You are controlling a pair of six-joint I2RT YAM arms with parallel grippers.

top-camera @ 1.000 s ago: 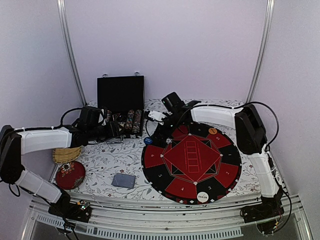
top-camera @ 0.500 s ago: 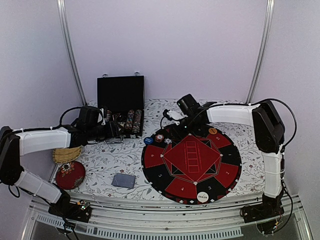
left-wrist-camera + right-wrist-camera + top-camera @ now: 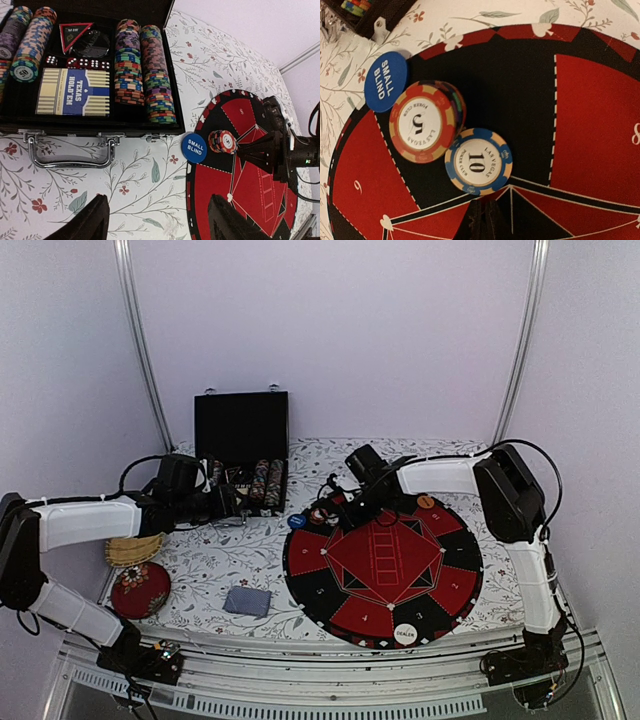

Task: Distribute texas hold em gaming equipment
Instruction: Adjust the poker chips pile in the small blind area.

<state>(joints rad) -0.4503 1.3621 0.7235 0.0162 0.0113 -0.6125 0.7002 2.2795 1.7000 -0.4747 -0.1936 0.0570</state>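
Two chip piles sit on the far-left part of the round mat [image 3: 383, 565]: a short stack topped by a red 5 chip [image 3: 425, 122] and, right beside it, a blue 10 chip [image 3: 478, 161]. The blue SMALL BLIND button [image 3: 385, 81] lies just beside the stack at the mat's edge, mostly on the floral cloth [image 3: 150, 170].

The right gripper [image 3: 485, 210] hovers low over the mat, just short of the blue 10 chip. Its fingers are pressed together with nothing between them.

The left gripper [image 3: 159, 210] is spread wide and empty. It is above the cloth in front of the handle of the black case [image 3: 100, 127]. The case lid is up. Inside are rows of striped chips [image 3: 129, 70], a blue card box [image 3: 75, 92] and some dice [image 3: 80, 63].

The white DEALER button [image 3: 405, 634] rests on the near rim of the mat, and the orange button [image 3: 427, 502] on the far rim. A folded grey cloth lies on the floral cloth left of the mat, well apart from both grippers.
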